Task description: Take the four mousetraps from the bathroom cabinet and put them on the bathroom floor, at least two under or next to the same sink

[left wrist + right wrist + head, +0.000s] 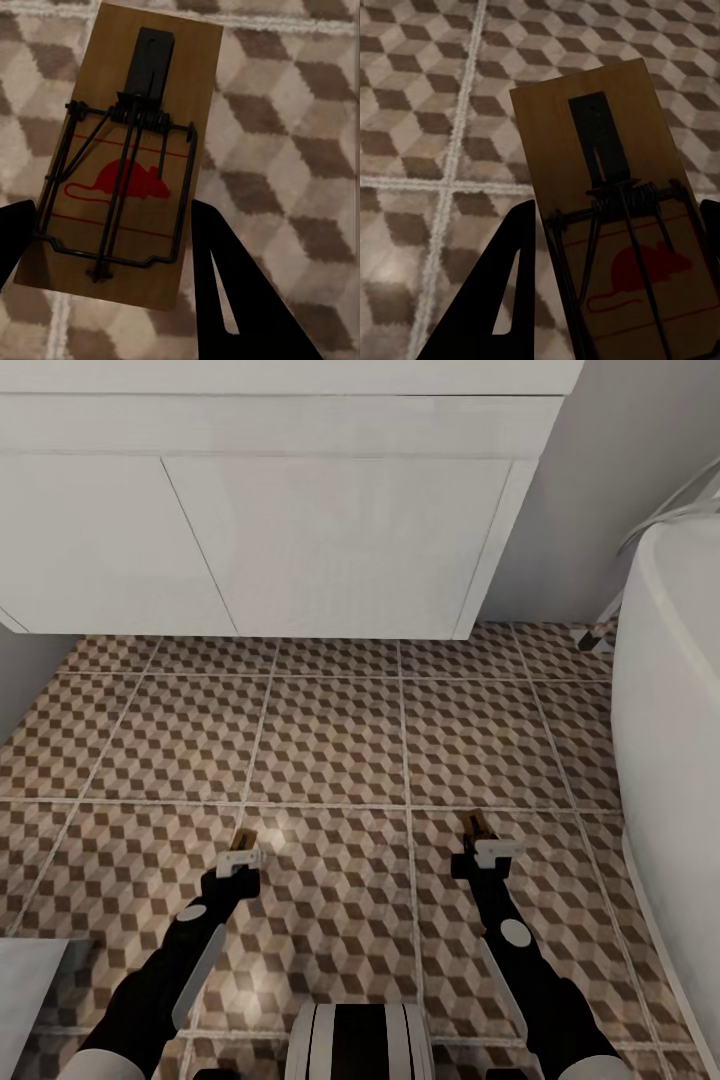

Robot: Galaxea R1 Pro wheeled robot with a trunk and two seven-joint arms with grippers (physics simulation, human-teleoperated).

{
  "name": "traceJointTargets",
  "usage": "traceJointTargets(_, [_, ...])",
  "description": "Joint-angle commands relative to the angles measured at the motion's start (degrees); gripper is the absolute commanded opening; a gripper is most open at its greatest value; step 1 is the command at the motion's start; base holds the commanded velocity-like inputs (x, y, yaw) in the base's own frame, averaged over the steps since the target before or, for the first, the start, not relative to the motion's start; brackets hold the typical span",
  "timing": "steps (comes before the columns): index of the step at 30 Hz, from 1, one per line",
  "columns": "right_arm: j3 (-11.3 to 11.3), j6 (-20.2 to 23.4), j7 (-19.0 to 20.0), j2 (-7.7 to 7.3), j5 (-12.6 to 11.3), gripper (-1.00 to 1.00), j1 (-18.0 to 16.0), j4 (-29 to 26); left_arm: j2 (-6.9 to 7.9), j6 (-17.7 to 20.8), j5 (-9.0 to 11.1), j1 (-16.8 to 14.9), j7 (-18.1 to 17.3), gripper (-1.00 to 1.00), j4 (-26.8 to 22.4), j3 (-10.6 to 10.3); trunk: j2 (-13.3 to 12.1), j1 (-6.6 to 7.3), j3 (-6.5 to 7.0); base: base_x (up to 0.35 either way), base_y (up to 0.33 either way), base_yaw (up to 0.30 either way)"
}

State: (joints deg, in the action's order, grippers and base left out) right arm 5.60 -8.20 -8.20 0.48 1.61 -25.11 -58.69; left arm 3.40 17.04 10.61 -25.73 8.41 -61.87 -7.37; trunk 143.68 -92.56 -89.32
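We hold a trap each: left gripper (112, 232) clamps one mousetrap (124, 150), right gripper (619, 277) another (607, 195), above floor (330, 740).

Tan mousetrap (120, 157), red mouse mark; brown-beige cube floor (330, 740).

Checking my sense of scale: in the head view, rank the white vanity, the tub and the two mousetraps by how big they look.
1. Vanity, largest.
2. Tub, cut off by the frame edge.
3. The mousetraps, one in the left tool and one in the right tool: both tiny slivers, too alike to rank.
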Motion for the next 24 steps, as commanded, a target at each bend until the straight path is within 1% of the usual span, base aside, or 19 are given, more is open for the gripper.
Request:
traceJointTargets(1, [0.11, -0.14, -0.23, 0.0, 0.04, -1.0, -0.02, 0.02, 0.09, 0.26, 0.39, -0.02, 0.64, -1.0, -0.22, -0.27, 0.01, 0.01, -0.03, 0.0, 0.0, 0.0])
traceJointTargets(14, [0.11, -0.18, -0.24, -0.02, 0.1, -1.0, -0.03, -0.11, 0.12, 0.24, 0.37, -0.02, 0.65, -1.0, -0.67, -0.28, 0.01, 0.01, -0.07, 0.0, 0.0, 0.002])
traceJointTargets(24, [0.11, -0.19, -0.24, -0.02, 0.14, -1.0, -0.02, -0.11, 0.12, 0.19, 0.37, -0.02, 0.65, -1.0, -0.64, -0.34, 0.01, 0.01, -0.67, 0.0, 0.0, 0.077])
